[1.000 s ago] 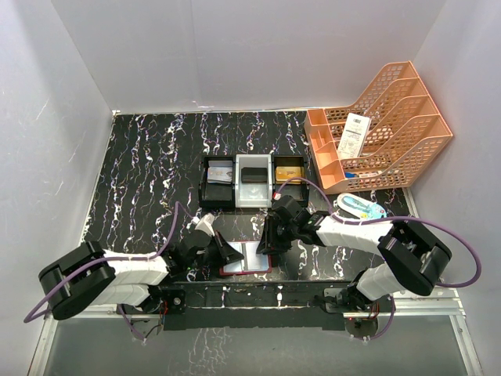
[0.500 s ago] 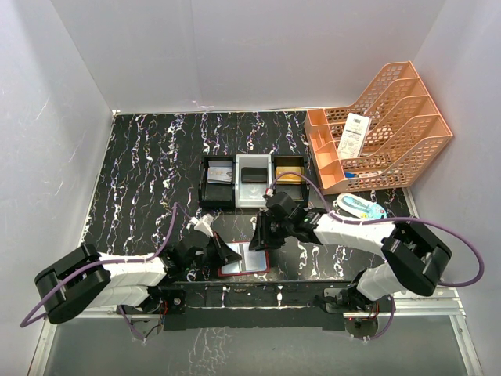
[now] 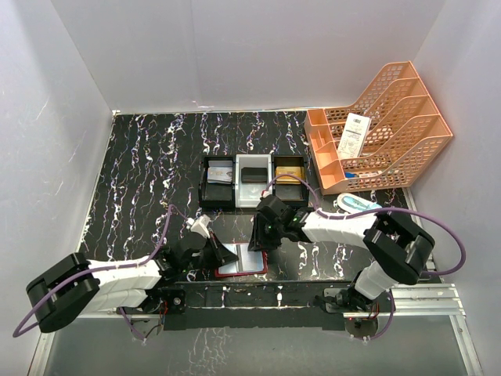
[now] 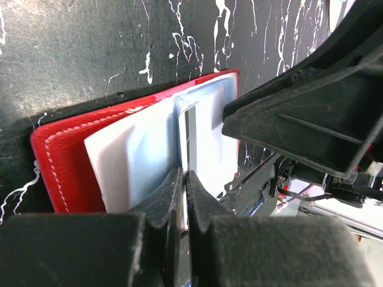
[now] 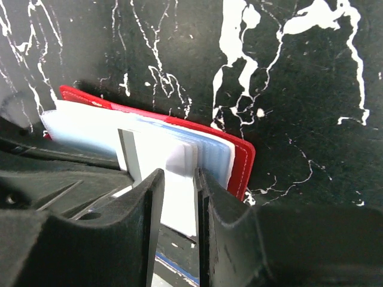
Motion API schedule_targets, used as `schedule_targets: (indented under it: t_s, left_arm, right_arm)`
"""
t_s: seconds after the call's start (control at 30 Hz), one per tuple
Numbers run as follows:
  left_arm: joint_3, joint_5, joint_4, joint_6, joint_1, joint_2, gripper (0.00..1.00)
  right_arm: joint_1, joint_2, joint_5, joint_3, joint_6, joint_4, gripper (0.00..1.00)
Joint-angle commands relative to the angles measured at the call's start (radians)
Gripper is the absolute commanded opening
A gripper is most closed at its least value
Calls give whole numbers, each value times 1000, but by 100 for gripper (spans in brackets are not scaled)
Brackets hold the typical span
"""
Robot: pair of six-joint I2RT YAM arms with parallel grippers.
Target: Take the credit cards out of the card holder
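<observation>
The dark-red card holder (image 3: pixel 252 270) lies open near the table's front edge, also in the left wrist view (image 4: pixel 60 158) and the right wrist view (image 5: pixel 239 161). Pale light-blue leaves or credit cards (image 4: pixel 140 152) fan up from it; I cannot tell sleeves from cards. My left gripper (image 3: pixel 225 255) is shut on one thin upright pale leaf (image 4: pixel 190 134), at the holder's left side. My right gripper (image 3: pixel 259 237) hangs over the holder's far edge, jaws a narrow gap apart around the pale stack (image 5: pixel 179 161). No orange-gold card shows in the holder.
A black-and-white three-compartment tray (image 3: pixel 236 200) with cards in it stands behind the holder. An orange mesh file rack (image 3: pixel 380 129) fills the back right. A light-blue oblong item (image 3: pixel 360 206) lies by the rack. White walls enclose the table.
My right gripper has moved left a little, still over the holder's far edge. My left arm has drawn back left a little, still gripping; the holder slid slightly left.
</observation>
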Motion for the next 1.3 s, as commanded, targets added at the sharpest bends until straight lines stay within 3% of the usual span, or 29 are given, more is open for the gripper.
schedule_targets:
  t_s: [0.0,1.27]
  left_arm:
    - [-20,-31,-79,36,6,-56,0]
    - [5,-88,-371,94,25,-214,0]
  right_arm:
    - [1,26,68,-3,-15,-56,26]
    - [9,73,137,31,-60,-154,19]
